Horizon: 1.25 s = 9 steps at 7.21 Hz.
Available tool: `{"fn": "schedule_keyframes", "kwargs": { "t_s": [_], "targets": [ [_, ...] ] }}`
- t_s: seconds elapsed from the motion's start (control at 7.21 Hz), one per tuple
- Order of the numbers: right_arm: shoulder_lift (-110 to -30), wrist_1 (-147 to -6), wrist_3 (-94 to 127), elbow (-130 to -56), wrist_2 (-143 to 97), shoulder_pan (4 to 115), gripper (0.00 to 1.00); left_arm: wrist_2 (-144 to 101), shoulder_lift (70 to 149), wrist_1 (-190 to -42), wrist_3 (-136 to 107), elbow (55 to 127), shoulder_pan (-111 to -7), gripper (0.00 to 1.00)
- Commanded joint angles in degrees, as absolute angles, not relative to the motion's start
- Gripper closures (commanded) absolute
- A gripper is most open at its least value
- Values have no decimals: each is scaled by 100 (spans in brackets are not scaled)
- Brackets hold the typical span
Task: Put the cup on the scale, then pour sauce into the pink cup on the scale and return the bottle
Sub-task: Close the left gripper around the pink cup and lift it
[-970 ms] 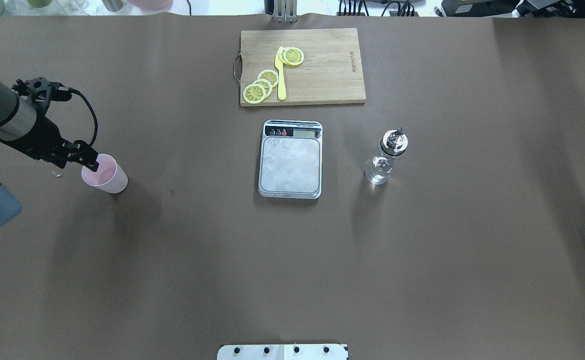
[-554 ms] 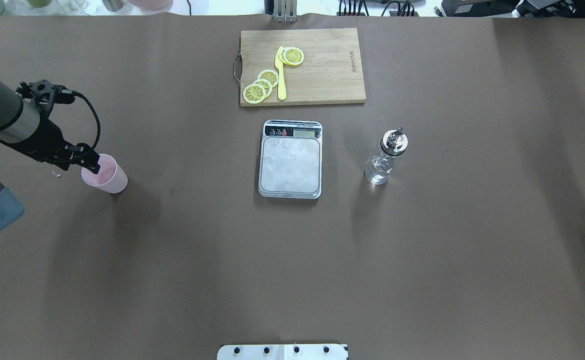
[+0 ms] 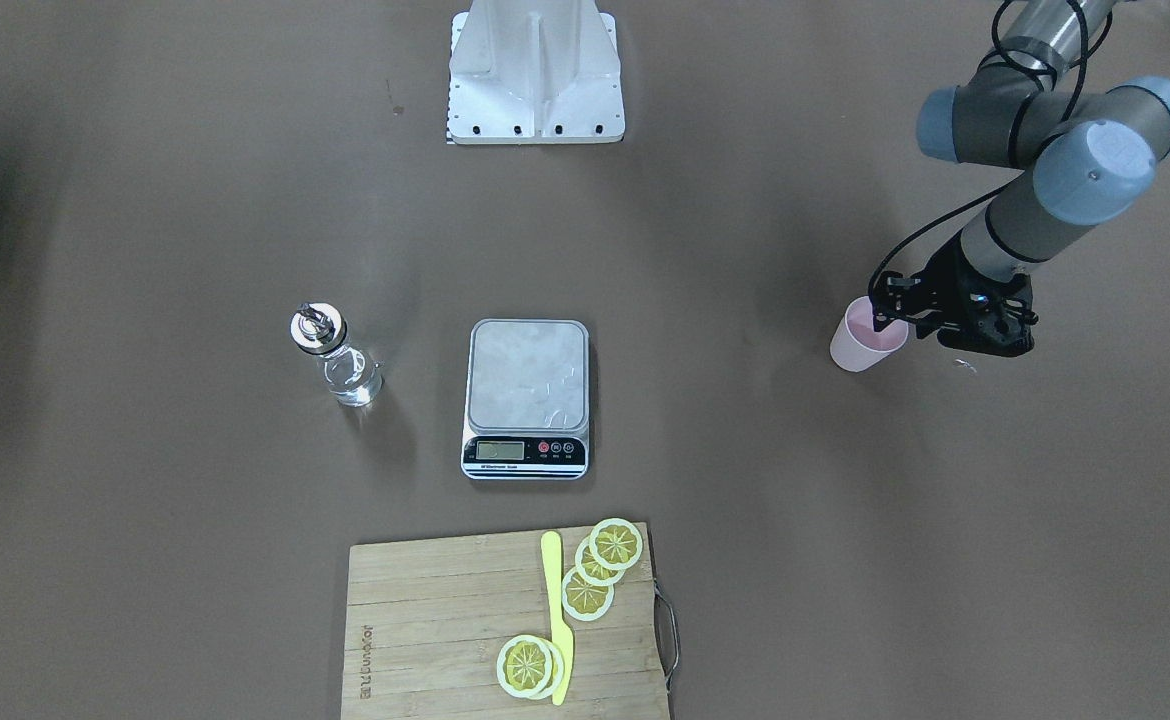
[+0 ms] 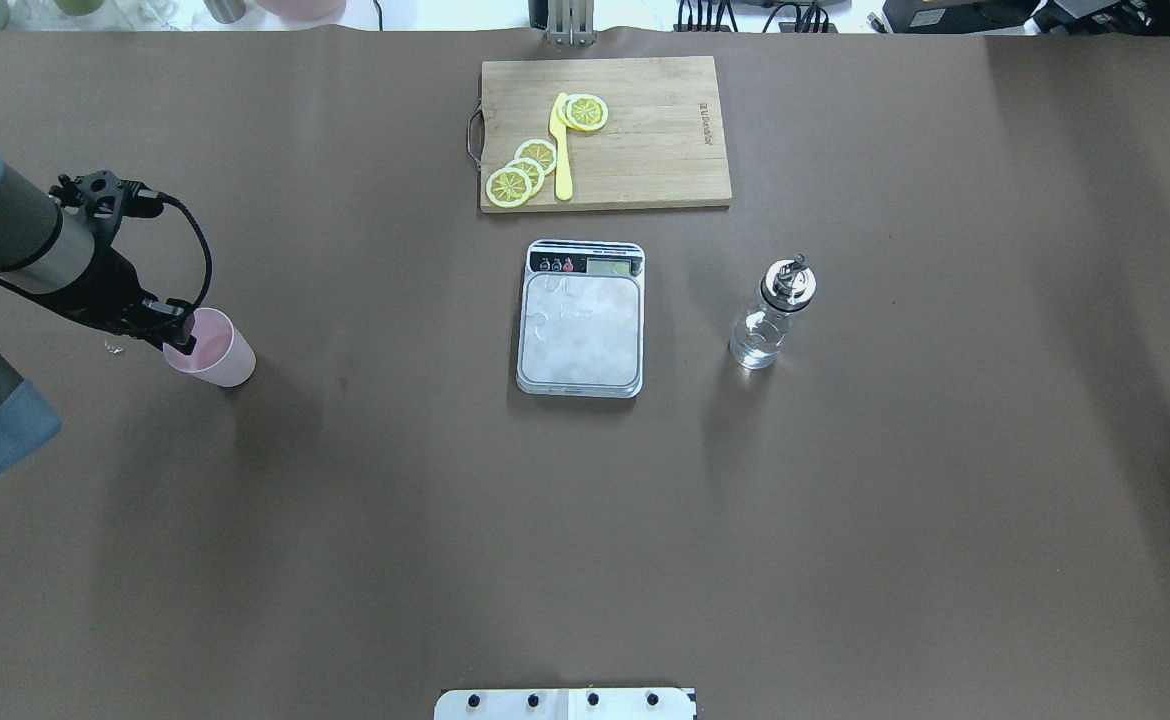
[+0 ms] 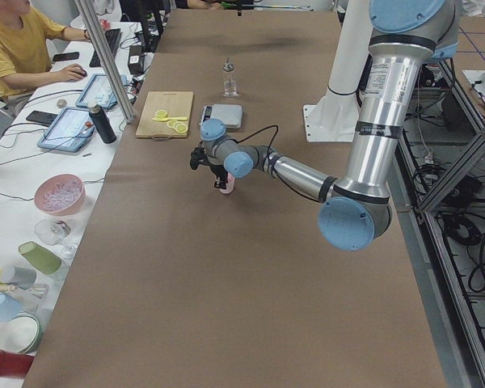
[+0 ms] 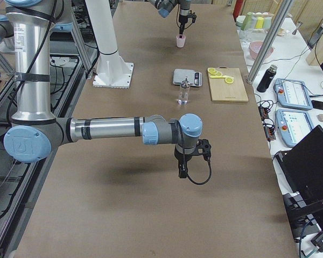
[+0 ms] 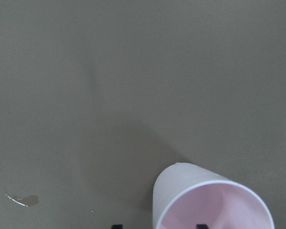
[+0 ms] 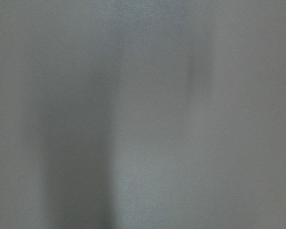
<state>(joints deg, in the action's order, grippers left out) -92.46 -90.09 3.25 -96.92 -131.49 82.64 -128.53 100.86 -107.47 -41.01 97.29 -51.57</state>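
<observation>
Your left gripper (image 4: 183, 340) is at the cup (image 4: 213, 348), out on the robot's left side of the table (image 4: 585, 560). The wrist view shows its fingers apart and straddling the cup's wall, one tip inside the rim and one outside, not pressed together on it. The cup stands upright on the brown cover, well apart from the scale (image 4: 581, 320) in the middle. The scale's platform is bare. The bottle (image 4: 771, 320) stands upright to the right of the scale, near it but not touching. Beyond the scale lies a cutting board (image 4: 645, 150) with lemon slices (image 4: 523, 172) and a yellow knife (image 4: 561, 150). Your right gripper (image 6: 181, 171) hangs over the table, pointing down; you cannot tell whether its fingers are apart or together.
</observation>
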Motion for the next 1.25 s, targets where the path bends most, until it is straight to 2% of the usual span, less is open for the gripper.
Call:
{"fn": "schedule_keyframes", "kwargs": {
  "t_s": [0.0, 0.42, 0.83, 1.11],
  "targets": [
    [-9255, -9009, 325, -9686, -13148, 8244, 0, -12858, 10081, -10767, -4078, 9747, -5159, 100],
    [-9237, -9017, 325, -9659, -13140, 8235, 0, -12876, 10116, -10610, -4244, 10079, -5168, 100],
    [-9220, -9053, 325, -9650, -13131, 8235, 0, -12929, 11464, -8631, -5227, 10466, -5168, 100],
    [-9229, -9062, 325, -9642, -13122, 8235, 0, -12894, 12153, -8165, -6383, 10450, -4837, 100]
  ]
}}
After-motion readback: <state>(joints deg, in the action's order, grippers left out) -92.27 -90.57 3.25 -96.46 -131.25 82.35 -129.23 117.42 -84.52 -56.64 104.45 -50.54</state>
